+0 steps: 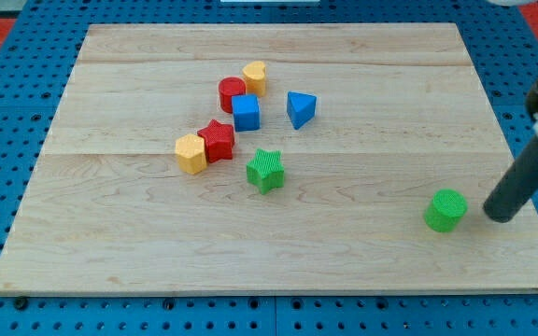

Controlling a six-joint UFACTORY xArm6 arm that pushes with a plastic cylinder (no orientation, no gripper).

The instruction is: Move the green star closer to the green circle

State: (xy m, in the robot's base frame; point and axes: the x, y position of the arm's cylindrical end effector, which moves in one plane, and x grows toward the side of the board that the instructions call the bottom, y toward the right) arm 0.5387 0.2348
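Pale wooden tabletop (pixel 278 243) on blue pegboard. No pincer shows; my tip (pixel 499 217), a bare dark rod end holding nothing, rests just right of the green circle (pixel 446 210). Well left of that circle lies the green star (pixel 265 171), with red, blue and yellow blocks clustered farther up-left.

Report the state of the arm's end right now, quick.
No claw on this arm: it ends in a rod, holding nothing.
My tip rests on the board just to the view's right of the green circle, not touching it, far from the green star.
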